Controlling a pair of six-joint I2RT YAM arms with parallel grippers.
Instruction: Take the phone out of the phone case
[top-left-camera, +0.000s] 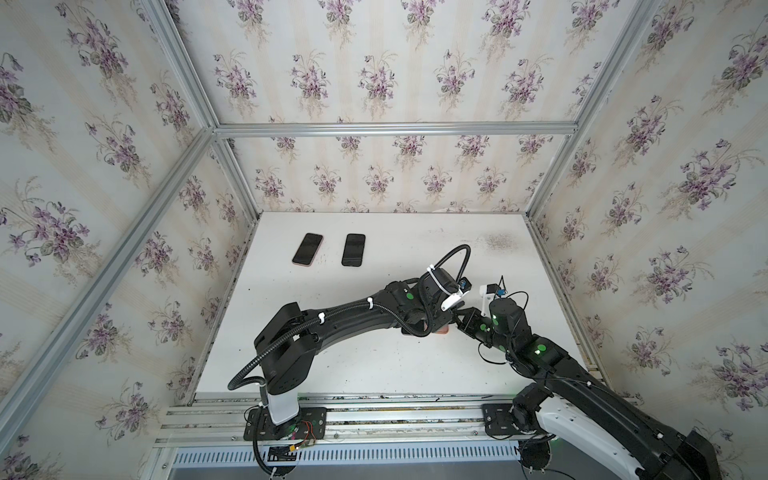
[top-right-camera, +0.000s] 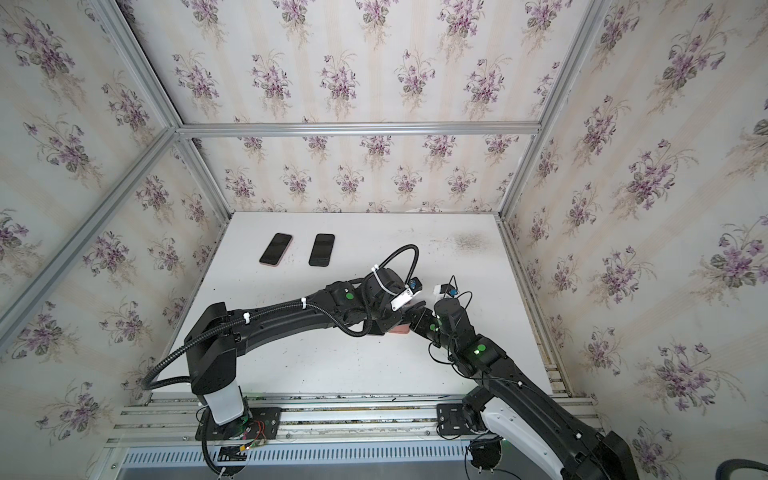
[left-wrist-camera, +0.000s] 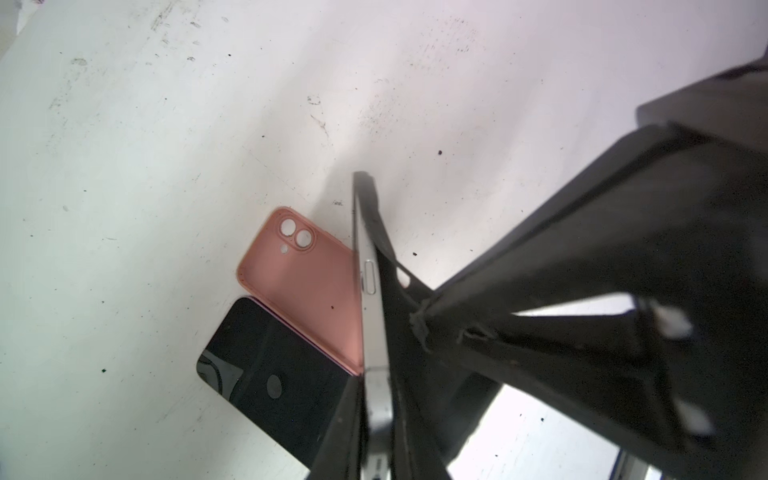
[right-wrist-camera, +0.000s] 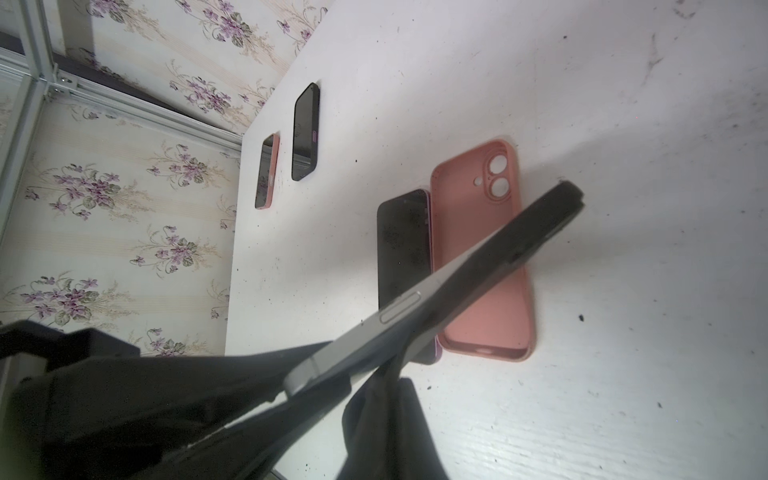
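Phone (left-wrist-camera: 370, 291), silver edge exposed, partly in black case (right-wrist-camera: 519, 241), held above empty pink case (left-wrist-camera: 307, 286). Left gripper (left-wrist-camera: 374, 419) clenched on phone; right gripper (left-wrist-camera: 419, 322) clenched on black case. Second phone (left-wrist-camera: 270, 374) touching pink case.

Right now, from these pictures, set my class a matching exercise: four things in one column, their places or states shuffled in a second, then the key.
Things
1. empty pink case
2. silver-edged phone
3. dark phone
4. phone in a pink case

States
A. held above the table by the left hand and right hand
B. far left corner, beside another phone
C. lying open side up
D. lying flat beside the empty case

Pairs: 1-C, 2-A, 3-D, 4-B
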